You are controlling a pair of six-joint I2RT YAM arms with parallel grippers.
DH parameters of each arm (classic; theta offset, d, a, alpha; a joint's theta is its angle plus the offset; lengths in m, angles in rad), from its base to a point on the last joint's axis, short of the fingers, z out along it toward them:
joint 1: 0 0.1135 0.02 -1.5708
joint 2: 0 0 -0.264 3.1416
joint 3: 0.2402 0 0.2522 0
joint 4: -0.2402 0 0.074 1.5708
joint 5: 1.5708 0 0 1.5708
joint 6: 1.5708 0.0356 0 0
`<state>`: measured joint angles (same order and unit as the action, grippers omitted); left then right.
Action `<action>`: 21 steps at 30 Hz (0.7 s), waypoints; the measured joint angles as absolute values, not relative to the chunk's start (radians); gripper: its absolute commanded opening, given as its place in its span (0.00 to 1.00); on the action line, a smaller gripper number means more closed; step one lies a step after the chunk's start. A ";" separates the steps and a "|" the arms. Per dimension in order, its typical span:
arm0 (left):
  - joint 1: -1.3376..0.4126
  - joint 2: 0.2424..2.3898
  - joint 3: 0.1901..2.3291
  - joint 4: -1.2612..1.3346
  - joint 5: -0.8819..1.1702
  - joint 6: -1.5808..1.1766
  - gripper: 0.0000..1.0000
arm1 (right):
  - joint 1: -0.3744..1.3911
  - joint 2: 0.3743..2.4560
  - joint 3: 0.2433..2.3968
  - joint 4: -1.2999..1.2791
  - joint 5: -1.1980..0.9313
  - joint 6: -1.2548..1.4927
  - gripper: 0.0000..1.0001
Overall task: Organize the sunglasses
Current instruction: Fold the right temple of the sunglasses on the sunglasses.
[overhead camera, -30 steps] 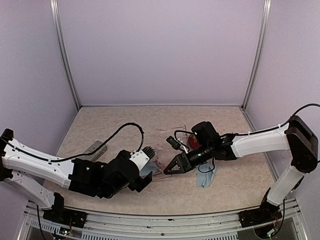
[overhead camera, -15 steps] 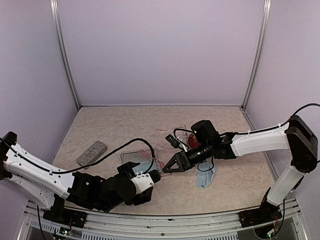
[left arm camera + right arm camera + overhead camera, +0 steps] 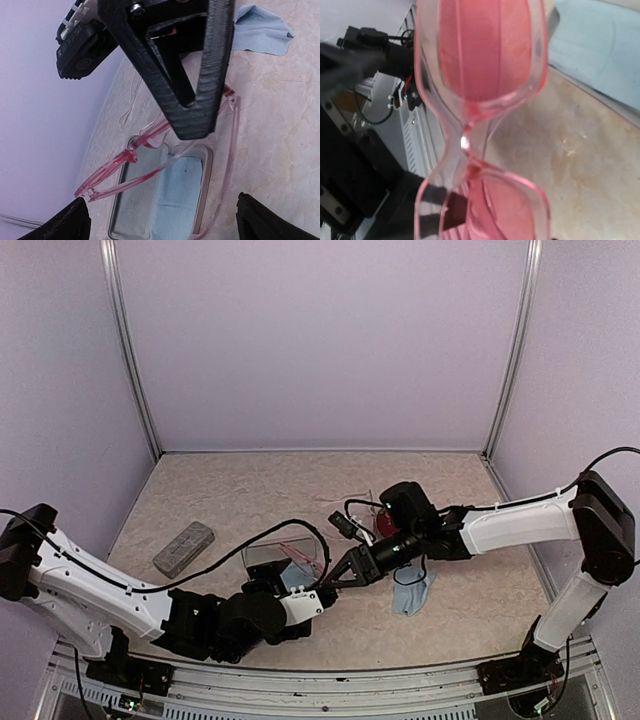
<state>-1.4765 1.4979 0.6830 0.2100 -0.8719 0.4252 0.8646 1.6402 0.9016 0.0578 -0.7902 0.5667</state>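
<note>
Room: lilac walls close in your workspace on three sides, with metal posts at the corners.
Table: beige marbled top. The open case lies near its middle with a light-blue cloth inside.
Left gripper: just on the near side of the open case, your jaws spread wide and holding nothing.
Right gripper: at the open case's right edge, your jaws partly closed and clamped on the sunglasses.
Grey case: closed, well left of the open case.
Loose cloth: right of the open case, lying on the table.
Sunglasses: you hold them by the front, one temple folded in, the other unfolded. The long axis runs from your right gripper out over the open case, the unfolded temple's tip pointing left.
</note>
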 measured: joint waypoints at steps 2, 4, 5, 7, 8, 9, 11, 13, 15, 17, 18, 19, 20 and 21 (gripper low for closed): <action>-1.464 1.501 0.683 0.233 -0.870 0.448 0.99 | 0.871 1.645 0.902 0.058 -0.794 0.566 0.14; -1.453 1.504 0.678 0.258 -0.869 0.472 0.99 | 0.875 1.652 0.903 0.059 -0.797 0.567 0.14; -1.449 1.506 0.674 0.272 -0.868 0.483 0.99 | 0.876 1.657 0.903 0.059 -0.799 0.567 0.14; -1.441 1.512 0.666 0.292 -0.867 0.505 0.99 | 0.878 1.664 0.903 0.059 -0.801 0.566 0.14; -1.438 1.514 0.663 0.300 -0.865 0.515 0.99 | 0.879 1.667 0.904 0.058 -0.801 0.566 0.14; -1.436 1.514 0.661 0.303 -0.865 0.523 0.99 | 0.880 1.669 0.905 0.058 -0.801 0.566 0.14; -1.433 1.514 0.661 0.310 -0.864 0.536 0.99 | 0.883 1.674 0.907 0.057 -0.802 0.566 0.14; -1.427 1.514 0.657 0.321 -0.860 0.552 0.99 | 0.884 1.674 0.908 0.057 -0.804 0.566 0.14; -1.418 1.513 0.649 0.329 -0.847 0.568 0.99 | 0.885 1.674 0.912 0.056 -0.806 0.564 0.14; -1.410 1.510 0.643 0.329 -0.834 0.578 0.99 | 0.889 1.676 0.921 0.050 -0.809 0.561 0.14; -1.407 1.508 0.641 0.328 -0.827 0.581 0.99 | 0.893 1.680 0.928 0.049 -0.809 0.557 0.14; -1.402 1.502 0.639 0.327 -0.814 0.585 0.99 | 0.896 1.684 0.934 0.047 -0.810 0.554 0.14; -1.401 1.498 0.638 0.327 -0.807 0.587 0.98 | 0.900 1.688 0.940 0.045 -0.811 0.550 0.14; -1.399 1.493 0.638 0.327 -0.794 0.589 0.98 | 0.904 1.691 0.944 0.042 -0.812 0.544 0.14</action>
